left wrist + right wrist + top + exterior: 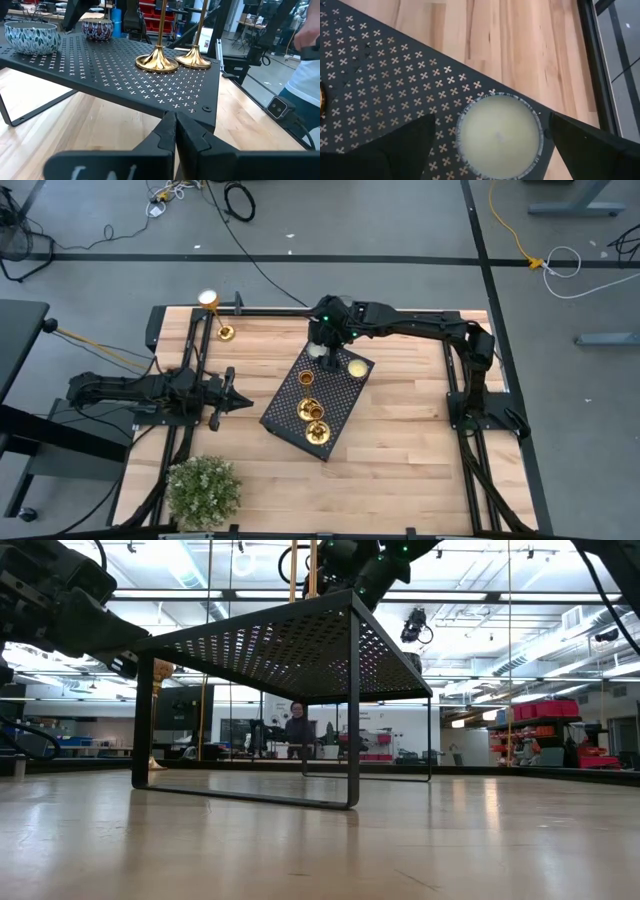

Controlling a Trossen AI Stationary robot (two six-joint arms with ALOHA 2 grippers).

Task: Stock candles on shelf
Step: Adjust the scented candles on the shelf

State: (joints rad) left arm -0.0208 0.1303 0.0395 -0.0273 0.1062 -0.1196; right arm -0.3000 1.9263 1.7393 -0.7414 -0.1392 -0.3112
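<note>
From my remote station I saw the table carrying the black shelf near its middle, set askew. The plant sat at the near left corner. My right gripper hung over the shelf's far end, fingers spread wide either side of a tin candle resting there, touching neither side. My left gripper waited by the left edge, fingers pressed together, tips pointing at the shelf. Two gold candlesticks stood side by side at the shelf's near end; a third stood on the table at the far left corner. A second tin candle sat toward the shelf's far end.
</note>
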